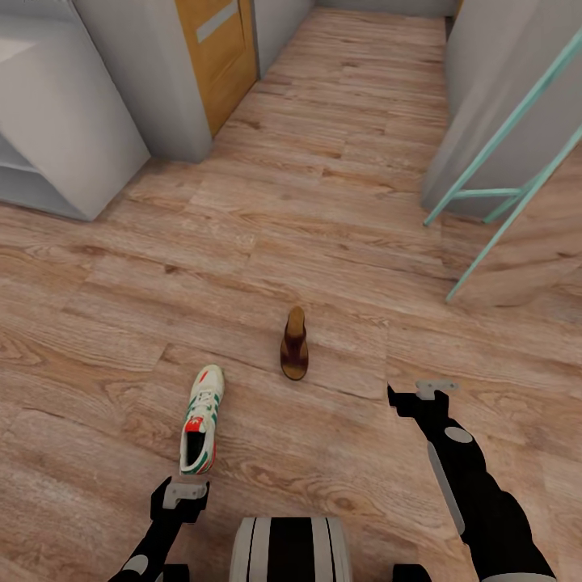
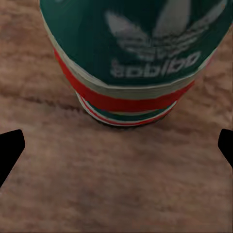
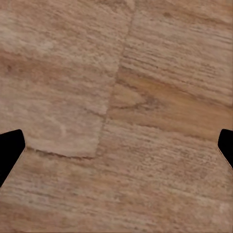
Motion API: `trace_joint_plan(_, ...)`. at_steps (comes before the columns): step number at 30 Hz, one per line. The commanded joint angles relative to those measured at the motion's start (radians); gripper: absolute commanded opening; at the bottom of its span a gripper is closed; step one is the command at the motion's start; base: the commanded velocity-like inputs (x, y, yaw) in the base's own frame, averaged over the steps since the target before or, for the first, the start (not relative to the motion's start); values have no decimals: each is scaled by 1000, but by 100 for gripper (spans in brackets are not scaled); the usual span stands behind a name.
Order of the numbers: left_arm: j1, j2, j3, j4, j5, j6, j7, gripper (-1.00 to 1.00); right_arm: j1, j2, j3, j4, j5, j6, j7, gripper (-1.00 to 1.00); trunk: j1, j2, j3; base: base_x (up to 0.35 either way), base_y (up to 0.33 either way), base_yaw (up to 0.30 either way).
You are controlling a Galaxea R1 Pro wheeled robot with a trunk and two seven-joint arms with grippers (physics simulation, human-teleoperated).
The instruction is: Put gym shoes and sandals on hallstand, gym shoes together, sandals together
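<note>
Nearest, at the bottom of the head view, the robot's black-and-white striped trunk (image 1: 291, 550) is seen between the two arms. The left gripper (image 1: 179, 497) is held low at the near left, just behind the heel of a white lace-up gym shoe with green side stripes and red-orange accents (image 1: 201, 419). In the left wrist view the shoe's green heel with its red band (image 2: 131, 58) is seen close ahead, while the dark fingertips (image 2: 9, 150) sit at opposite edges of the picture, so the jaws are spread wide with nothing between them. The right gripper (image 1: 420, 398) is held at the near right over bare light brown wood-plank flooring (image 1: 323, 202); its fingertips (image 3: 9, 150) are likewise seen far apart, with nothing but planks (image 3: 116, 116) between them.

The gym shoe lies on the floor with its toe pointing away. Farther on and to the right, well apart from it, a slim brown leather sandal (image 1: 294, 344) lies on the planks. Open floor surrounds both.

Beyond, the corridor is bounded at the far left by a pale-grey cabinet (image 1: 56, 121) and a grey wall with an orange-brown wooden door (image 1: 220, 48). At the far right, slanted teal bars (image 1: 517, 162) stand against a grey wall. Between these edges a broad lane of planks runs into the distance.
</note>
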Motion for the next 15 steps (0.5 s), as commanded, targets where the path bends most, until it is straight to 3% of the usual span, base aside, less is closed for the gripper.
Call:
trace_joint_plan(1, 0, 0, 1, 1, -6, -3, 0, 100, 0, 0, 1, -1, 6, 6, -1, 100, 0, 0, -1, 203, 0, 0)
trace_joint_plan(15, 0, 1, 0, -1, -5, -6, -1, 100, 0, 0, -1, -1, 6, 6, -1, 100, 0, 0, -1, 71, 0, 0)
